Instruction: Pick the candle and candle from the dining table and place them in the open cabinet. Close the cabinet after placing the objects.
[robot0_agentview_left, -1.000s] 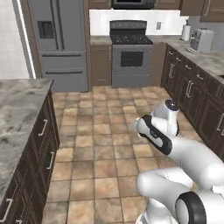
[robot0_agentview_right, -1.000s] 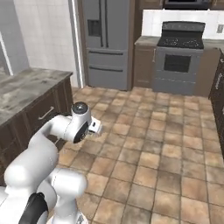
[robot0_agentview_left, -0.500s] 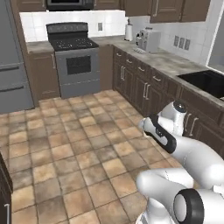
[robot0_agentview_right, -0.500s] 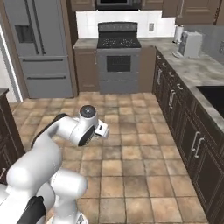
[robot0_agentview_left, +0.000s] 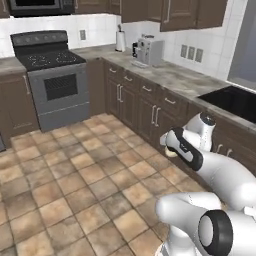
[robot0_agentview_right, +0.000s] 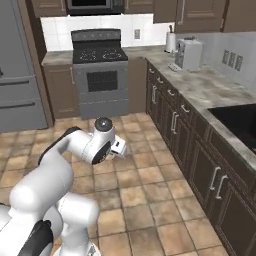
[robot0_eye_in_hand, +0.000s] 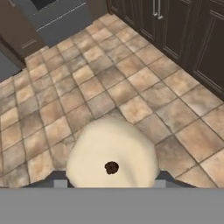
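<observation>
the gripper (robot0_eye_in_hand: 112, 183) holds the cream candle (robot0_eye_in_hand: 112, 154) clamped between its fingers (robot0_eye_in_hand: 57, 180), one showing at each flank of the candle, dark wick toward the camera, above bare tiled floor (robot0_eye_in_hand: 87, 87). in the left base view a sliver of candle (robot0_agentview_left: 170, 152) peeks past the hand; in the right base view the hand (robot0_agentview_right: 118, 148) hides it. open floor spreads left and ahead; base cabinets (robot0_agentview_right: 200, 150) wall the right side under a stone counter (robot0_agentview_left: 175, 75). farther off stand the stove (robot0_agentview_left: 50, 75), a coffee maker (robot0_agentview_right: 186, 53), and the fridge (robot0_agentview_right: 17, 75) at left.
</observation>
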